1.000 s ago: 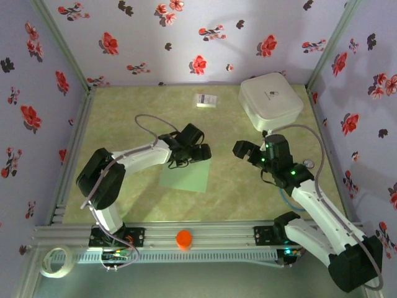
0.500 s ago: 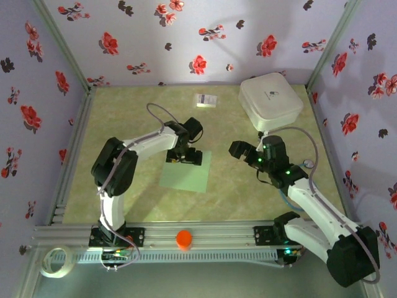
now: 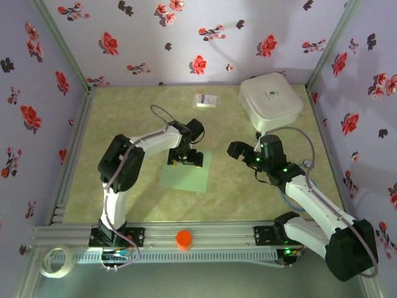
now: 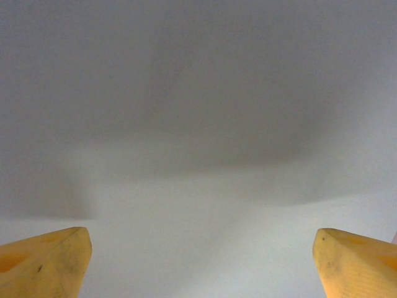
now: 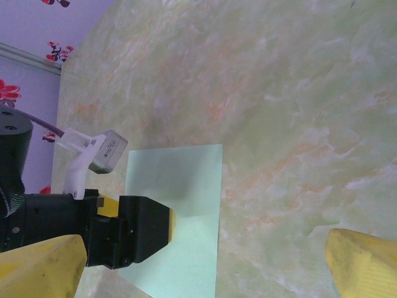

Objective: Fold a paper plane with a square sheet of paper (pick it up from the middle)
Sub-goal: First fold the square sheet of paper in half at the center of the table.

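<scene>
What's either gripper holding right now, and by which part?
Nothing is held. The left gripper is open low over the square sheet of paper; the right gripper is open beside it.

Marbled table (image 3: 136,118), mint sheet (image 3: 186,177), white box (image 3: 271,100), card (image 3: 205,100)

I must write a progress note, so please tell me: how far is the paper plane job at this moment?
Done: nothing is folded; the square sheet of paper lies flat, with no crease visible. In hand: the left gripper is open, low over the sheet's far part; the right gripper is open beside the sheet, holding nothing. Left: the pick-up and every fold.
</scene>
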`<state>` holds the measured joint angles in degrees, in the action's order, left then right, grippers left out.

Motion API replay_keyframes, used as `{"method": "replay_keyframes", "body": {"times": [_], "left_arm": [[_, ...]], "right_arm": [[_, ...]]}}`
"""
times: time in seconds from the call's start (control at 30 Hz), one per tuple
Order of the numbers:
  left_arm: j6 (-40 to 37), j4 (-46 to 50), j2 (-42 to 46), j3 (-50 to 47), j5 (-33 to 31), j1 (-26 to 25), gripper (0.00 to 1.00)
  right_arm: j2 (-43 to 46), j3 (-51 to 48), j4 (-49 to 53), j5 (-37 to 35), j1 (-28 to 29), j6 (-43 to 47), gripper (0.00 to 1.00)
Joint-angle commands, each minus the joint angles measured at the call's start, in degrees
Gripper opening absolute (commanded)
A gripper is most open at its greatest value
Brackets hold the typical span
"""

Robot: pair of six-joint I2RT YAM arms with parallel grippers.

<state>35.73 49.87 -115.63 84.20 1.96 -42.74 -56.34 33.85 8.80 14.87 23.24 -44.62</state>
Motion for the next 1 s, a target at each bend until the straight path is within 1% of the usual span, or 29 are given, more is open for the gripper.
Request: {"method": "replay_keyframes", "body": {"times": [0.0,0.27,0.57,0.97], "left_arm": [[1.1,2.4,-1.4,1.8,-1.0,0.1,0.93],[0.7,2.3,-2.8,1.9,-1.6,0.0,0.94],[0.3,2.1,-6.5,0.8,-1.7,-0.5,0.94],[-0.8,1.4,-8.5,0.4,-0.6,-0.6,0.93]], "right_arm": [[-0.3,0.4,-0.2,0.7,-0.3,-0.7,0.99],[-0.7,0.3,-0.1,0.7,-0.3,-0.7,0.99],[-2.6,1.2,-0.2,1.4,-0.3,-0.8,0.99],[-3.1,2.2,0.4,1.3,-0.3,-1.1,0.99]]}}
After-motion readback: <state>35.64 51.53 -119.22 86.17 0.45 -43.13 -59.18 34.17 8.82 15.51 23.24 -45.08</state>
